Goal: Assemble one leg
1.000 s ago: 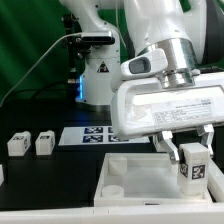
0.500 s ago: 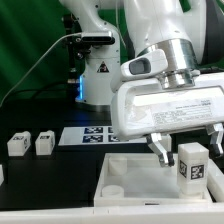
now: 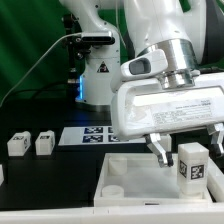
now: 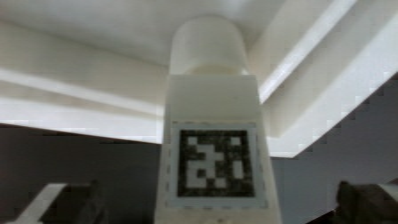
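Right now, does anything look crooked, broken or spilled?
Nothing stands out. The leg stands straight up at one corner of the tray. The gripper is open around it, with a finger on each side and a gap to the leg. Nothing looks cracked or spilled.

The Panda arm [image 3: 150, 28] comes down from above at the exterior view's right, and its broad white hand housing [image 3: 165, 105] sits tilted with the gripper [image 3: 188, 148] pointing down at a slant. The jaws stand wide apart, one dark finger [image 3: 161, 149] on each side. In the wrist view both fingertips [image 4: 63, 203] show far apart.
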Robot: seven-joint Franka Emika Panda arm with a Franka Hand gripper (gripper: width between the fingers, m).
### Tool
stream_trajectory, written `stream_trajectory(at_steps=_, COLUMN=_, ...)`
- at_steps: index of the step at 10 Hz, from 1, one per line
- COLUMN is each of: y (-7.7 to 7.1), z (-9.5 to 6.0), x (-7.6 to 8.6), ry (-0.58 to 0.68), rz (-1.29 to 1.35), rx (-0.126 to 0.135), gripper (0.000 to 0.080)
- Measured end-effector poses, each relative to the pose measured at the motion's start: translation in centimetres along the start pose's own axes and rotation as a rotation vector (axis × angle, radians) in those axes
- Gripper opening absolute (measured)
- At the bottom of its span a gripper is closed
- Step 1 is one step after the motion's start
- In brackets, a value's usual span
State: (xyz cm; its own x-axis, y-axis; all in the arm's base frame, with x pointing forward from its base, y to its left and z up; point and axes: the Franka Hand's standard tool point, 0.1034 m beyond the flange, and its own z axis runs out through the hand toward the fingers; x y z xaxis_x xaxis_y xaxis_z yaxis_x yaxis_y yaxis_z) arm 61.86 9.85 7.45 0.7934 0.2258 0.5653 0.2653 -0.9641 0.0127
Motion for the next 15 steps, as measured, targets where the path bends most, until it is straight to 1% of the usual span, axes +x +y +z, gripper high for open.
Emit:
stream_trajectory(at_steps=1, y=0.0, z=0.0, x=0.0, ry=0.0, rz=0.0, rx=0.0, gripper=0.0649)
stream_trajectory(at_steps=2, y=-0.2, z=0.1, x=-0.2, ry=-0.017, rz=0.003, rx=0.009, gripper=0.0649)
stream_trajectory(at_steps=3, y=-0.6, z=-0.3, x=-0.3, ry=-0.064, rz=0.017, rx=0.032, gripper=0.0649)
stream_trajectory(at_steps=4, y=-0.6, z=-1.3, x=0.2, ry=-0.098, rz=0.039, rx=0.045, gripper=0.0649)
stream_trajectory(at_steps=5, y=-1.2, z=-2.1, x=0.4, ry=-0.166, rz=0.066, rx=0.074, gripper=0.0649)
stream_trajectory(at_steps=15, y=-1.2, z=-2.1, x=0.4, ry=-0.166, rz=0.066, rx=0.074, gripper=0.0649)
